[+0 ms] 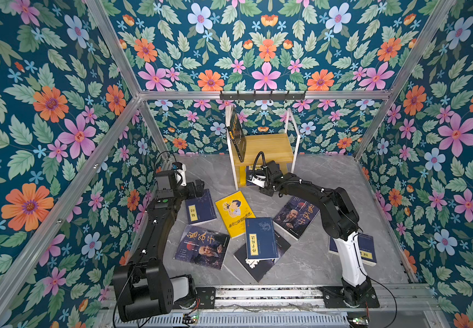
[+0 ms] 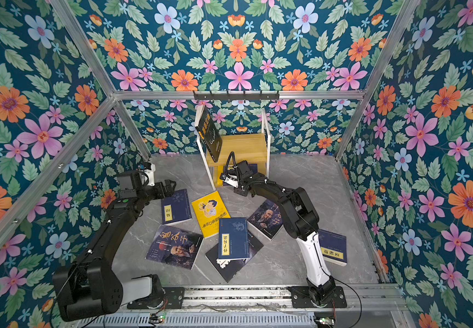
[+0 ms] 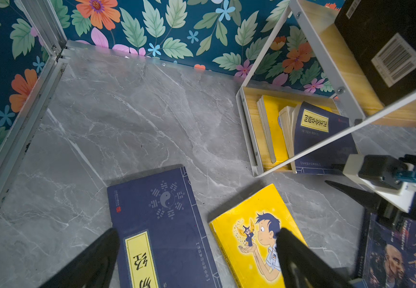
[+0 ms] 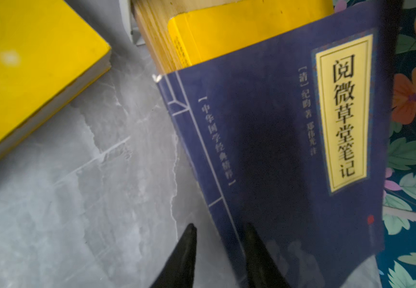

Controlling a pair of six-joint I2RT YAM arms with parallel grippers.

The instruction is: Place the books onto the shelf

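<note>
Right pincer (image 4: pixel 220 227): half parted and clamped on nothing, poised at the mouth of the lower tier with one fingertip over a book cover and the other over bare grey marble-look floor (image 4: pixel 77 199).
Small two-tier shelf of light wooden boards and thin white metal frame (image 1: pixel 272 144): immediately ahead of the right pincer, against the back wall.
Navy paperback with yellow title label (image 4: pixel 276 149): directly in front of the right pincer, leaning in the lower tier with its near corner jutting past the front edge; judged not yet fully seated.
Plain yellow paperback (image 3: pixel 272 129): just beyond that navy one, already inside the lower tier.
Black paperback (image 1: pixel 236 133): above and beyond the right pincer, upright on the upper board and tilted against the frame.
Left pincer (image 3: pixel 197 230): spread wide and empty, hovering over the floor.
Navy paperback with yin-yang emblem (image 3: pixel 162 212): flat on the floor, directly beneath the left pincer.
Bright yellow cartoon-cover paperback (image 3: pixel 247 239): flat just beside it, under the left pincer's other fingertip.
Left on the floor, back toward the arm bases: dark portrait-cover paperback (image 1: pixel 202 247); second navy labelled paperback (image 1: pixel 261 238) lying on a black-covered book (image 1: pixel 263 267); second portrait-cover paperback (image 1: pixel 296 217) under the right arm; third navy labelled paperback (image 1: pixel 367 250), partly hidden by the white forearm.
Progress: three books on or in the shelf and seven on the floor; judged well under halfway.
</note>
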